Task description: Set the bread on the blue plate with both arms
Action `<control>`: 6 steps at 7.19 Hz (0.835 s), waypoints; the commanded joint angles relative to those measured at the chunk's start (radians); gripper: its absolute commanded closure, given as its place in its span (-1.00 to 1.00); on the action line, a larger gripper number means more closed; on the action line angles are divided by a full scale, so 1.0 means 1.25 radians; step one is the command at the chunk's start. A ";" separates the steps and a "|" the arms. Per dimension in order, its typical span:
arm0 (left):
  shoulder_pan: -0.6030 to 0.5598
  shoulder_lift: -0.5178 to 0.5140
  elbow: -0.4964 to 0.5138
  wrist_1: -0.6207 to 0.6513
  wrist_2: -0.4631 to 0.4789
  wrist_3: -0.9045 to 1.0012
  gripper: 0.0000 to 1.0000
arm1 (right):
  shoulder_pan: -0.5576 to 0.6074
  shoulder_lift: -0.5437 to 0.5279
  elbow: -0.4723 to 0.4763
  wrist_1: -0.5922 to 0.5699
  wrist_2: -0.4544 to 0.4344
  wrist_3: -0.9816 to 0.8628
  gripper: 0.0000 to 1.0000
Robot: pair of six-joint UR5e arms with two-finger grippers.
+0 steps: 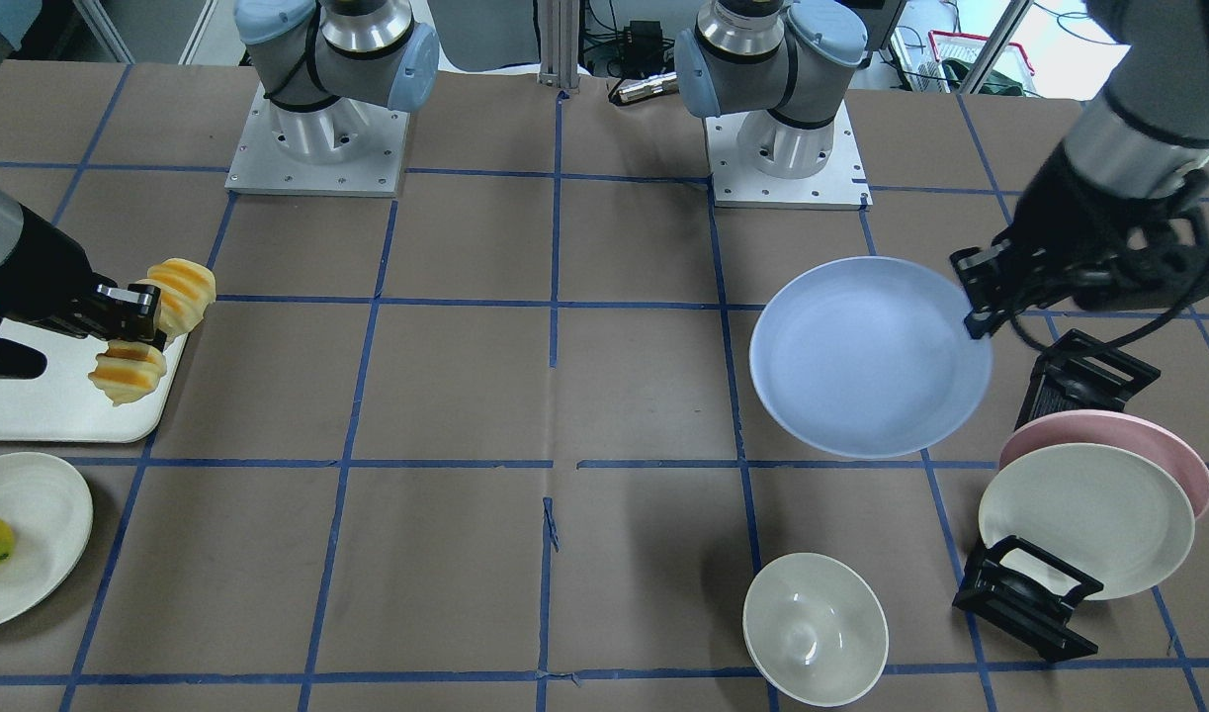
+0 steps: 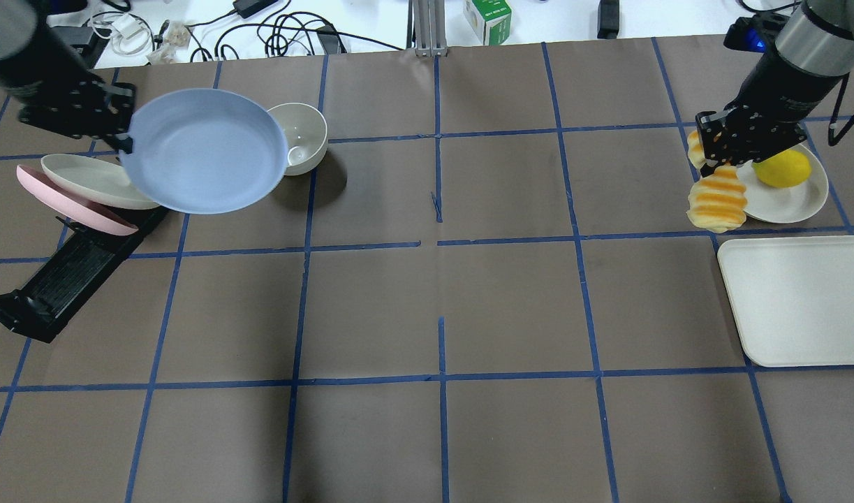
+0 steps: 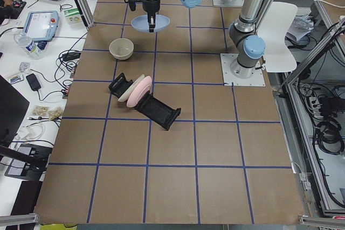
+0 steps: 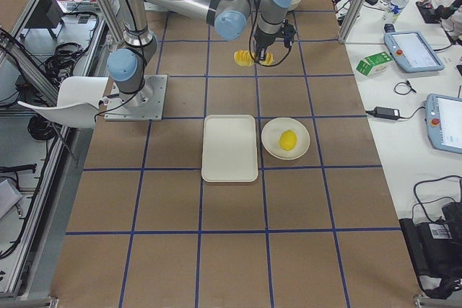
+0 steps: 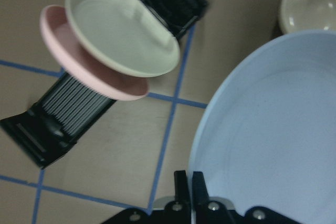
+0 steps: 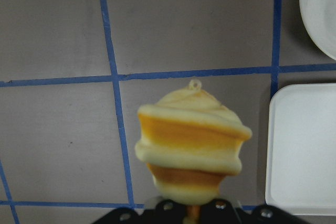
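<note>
Left gripper (image 2: 123,133): it is closed on the rim of the blue plate (image 2: 203,150), with the thin edge pinched between the fingers (image 5: 182,182).

Blue plate: it is held off the table by that one edge, roughly level, and a shadow is cast on the paper beneath it. It is at the robot's left end, above the area between the dish rack (image 2: 70,272) and the cream bowl (image 2: 304,136). Nothing is seen lying on it.

Right gripper (image 2: 723,150): it is clamped across the middle of the bread (image 2: 716,199), and a ridged end sticks out on either side of the jaws.

Bread: it is carried in the air at the robot's right end, near the edge of the white tray (image 2: 797,300) and beside the cream plate (image 2: 783,206) on which the yellow fruit (image 2: 783,168) lies.

Done, as judged: both pick-ups appear finished, as plate and loaf are each gripped and lifted.

Left, as judged: everything after the lift. Plate and bread are well apart, at opposite ends of the table. They are to be brought together, the loaf lowered onto the plate and let go.

Rack: a pink plate (image 2: 56,202) and a cream plate (image 2: 91,181) are leaned in it.
</note>
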 commanded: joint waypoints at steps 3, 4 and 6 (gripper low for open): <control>-0.143 -0.150 -0.200 0.385 -0.173 -0.092 1.00 | 0.021 -0.001 0.003 0.000 0.002 0.009 1.00; -0.162 -0.192 -0.209 0.410 -0.197 -0.094 1.00 | 0.030 -0.002 0.003 0.000 0.002 0.031 1.00; -0.198 -0.251 -0.208 0.434 -0.191 -0.102 1.00 | 0.047 -0.002 0.001 -0.003 0.001 0.049 1.00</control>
